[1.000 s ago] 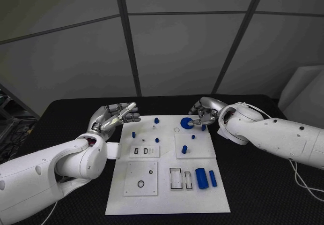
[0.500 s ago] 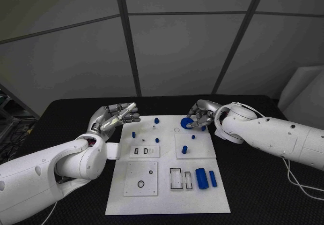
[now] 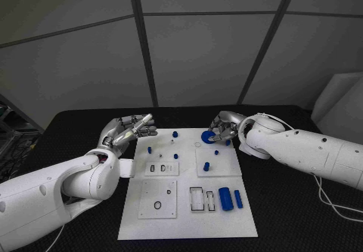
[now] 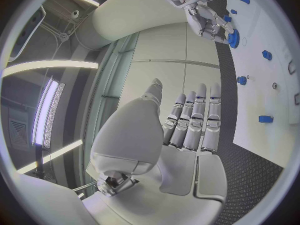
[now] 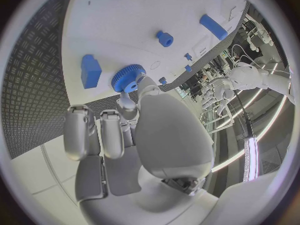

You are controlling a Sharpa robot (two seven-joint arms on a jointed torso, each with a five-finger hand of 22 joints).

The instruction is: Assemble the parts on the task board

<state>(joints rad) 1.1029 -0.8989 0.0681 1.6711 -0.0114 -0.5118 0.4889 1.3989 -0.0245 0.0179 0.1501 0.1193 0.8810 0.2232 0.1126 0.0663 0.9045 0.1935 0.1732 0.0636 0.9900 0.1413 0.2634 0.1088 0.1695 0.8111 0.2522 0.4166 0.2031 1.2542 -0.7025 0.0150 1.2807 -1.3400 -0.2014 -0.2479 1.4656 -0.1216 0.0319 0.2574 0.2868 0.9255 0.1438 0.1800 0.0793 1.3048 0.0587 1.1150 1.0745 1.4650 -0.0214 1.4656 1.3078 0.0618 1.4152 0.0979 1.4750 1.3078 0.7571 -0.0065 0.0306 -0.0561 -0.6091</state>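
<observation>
The white task board (image 3: 189,220) lies in the middle of the black table. At its far edge a blue gear (image 3: 208,137) sits under my right hand (image 3: 224,126), whose fingertips pinch it; the same gear (image 5: 128,78) shows in the right wrist view, and the left wrist view shows the gear (image 4: 233,37) and the right hand (image 4: 203,15) as well. My left hand (image 3: 128,130) hovers beside the board's far left corner, fingers straight and empty, its palm (image 4: 187,125) facing the board (image 4: 269,95). Small blue pegs (image 3: 174,135) stand on the board's far half.
A blue cylinder (image 3: 225,199) and a blue bar (image 3: 238,199) lie at the board's right side beside two rectangular slots (image 3: 202,200). Inset plates (image 3: 159,202) sit at the near left. A blue block (image 5: 90,71) lies near the gear. Black table (image 3: 295,210) surrounds the board.
My right hand and arm have shifted slightly left over the blue gear, which stays in place. The left hand has not moved.
</observation>
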